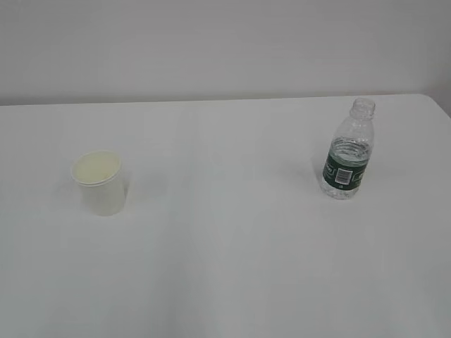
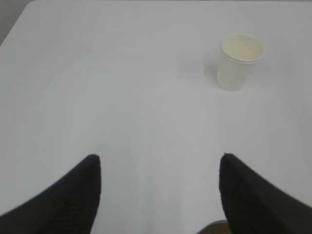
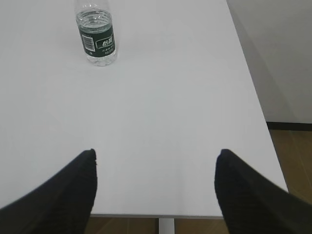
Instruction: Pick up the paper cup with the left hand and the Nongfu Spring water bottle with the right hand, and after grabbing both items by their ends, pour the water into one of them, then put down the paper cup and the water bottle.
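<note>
White table point(image 1: 225, 267) carried the paper cup point(image 1: 100, 182) toward its left edge, the water bottle point(image 1: 348, 150) toward its right, both upright. Left hand point(image 2: 158, 168) and right hand point(image 3: 155, 163) gaped empty, well short; each should approach level and grasp low.

A white counter point(image 1: 225, 267) filled most of the exterior view, its surface matte and evenly lit with only soft, faint shadows. Behind it stood a plain pale wall point(image 1: 225, 42). In the right wrist view, the counter's right edge gave way to brown flooring point(image 3: 292, 146) and a white wall point(image 3: 278, 44).
</note>
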`<state>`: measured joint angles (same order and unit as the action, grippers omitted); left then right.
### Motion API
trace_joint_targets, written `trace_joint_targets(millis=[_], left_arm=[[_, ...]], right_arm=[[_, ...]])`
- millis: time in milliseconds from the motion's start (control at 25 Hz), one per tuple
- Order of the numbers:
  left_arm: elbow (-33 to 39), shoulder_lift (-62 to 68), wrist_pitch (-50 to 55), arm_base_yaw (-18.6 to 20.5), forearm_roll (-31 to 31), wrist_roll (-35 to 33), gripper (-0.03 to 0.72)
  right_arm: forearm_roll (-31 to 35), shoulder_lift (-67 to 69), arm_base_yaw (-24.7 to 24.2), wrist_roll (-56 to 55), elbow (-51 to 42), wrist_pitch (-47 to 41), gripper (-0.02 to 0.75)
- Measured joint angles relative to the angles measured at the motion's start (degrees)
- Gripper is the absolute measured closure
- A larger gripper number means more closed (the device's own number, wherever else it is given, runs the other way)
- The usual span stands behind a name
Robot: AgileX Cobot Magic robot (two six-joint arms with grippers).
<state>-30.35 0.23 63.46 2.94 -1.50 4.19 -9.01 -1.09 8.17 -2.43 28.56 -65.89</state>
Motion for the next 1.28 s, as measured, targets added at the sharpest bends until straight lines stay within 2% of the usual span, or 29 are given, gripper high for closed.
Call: trace_joint_targets(millis=[1000, 1280], left_arm=[[0.0, 0.12, -0.12, 0.0, -2.42, 0.0, 0.155], [-0.11, 6.68, -1.22, 0.0, -1.68, 0.0, 0.155]], right_arm=[[-0.1, 0.0, 0.0, 0.0, 0.0, 0.0, 0.164], [-0.33, 0.0, 0.0, 0.19, 0.54, 0.64, 0.164]])
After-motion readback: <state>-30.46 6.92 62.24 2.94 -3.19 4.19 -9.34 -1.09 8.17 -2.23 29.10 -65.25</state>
